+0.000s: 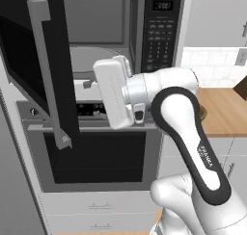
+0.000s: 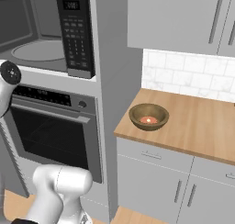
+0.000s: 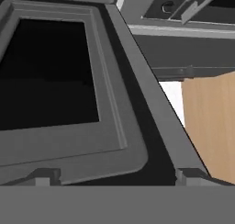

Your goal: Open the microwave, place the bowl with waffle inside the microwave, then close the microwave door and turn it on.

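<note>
Jaws (image 3: 114, 176): tips seen low in hand view as two small grey nubs, set wide apart, nothing held between them. Hand view is taken up by inner face of the door (image 3: 69, 81), so jaws are judged to sit just beside it, at the open front of the microwave (image 1: 111, 17). In left base view the hand is seen before the cavity mouth, w/ door (image 1: 43, 70) swung out to the left, bar handle toward camera.

Bowl (image 2: 148, 116) w/ reddish item inside is seen in right base view on the countertop (image 2: 202, 126), near its front left corner, upright, untouched. It lies well apart from jaws: to the robot's right, past the keypad column, and lower than the cavity. Bowl is round, so no long axis matters.

Judgement: door looks only partly open; next move calls for a push left to open it wider.
</note>
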